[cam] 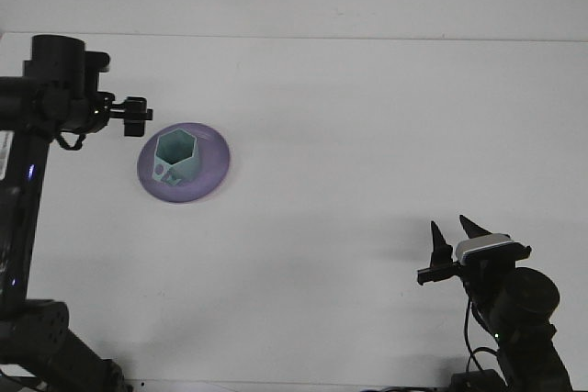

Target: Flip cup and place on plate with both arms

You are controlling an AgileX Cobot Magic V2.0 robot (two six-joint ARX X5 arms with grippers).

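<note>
Cup (175,155) apparently clear of left hand (136,117).

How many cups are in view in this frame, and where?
1. A pale green hexagonal cup stands upright, opening up, on the purple plate at the table's left. The left gripper is beside it, apart. Nothing seems hidden.

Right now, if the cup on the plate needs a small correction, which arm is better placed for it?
Left. The left gripper hangs just beside the purple plate holding the upright cup. The right gripper sits far away at the table's near right corner.
</note>
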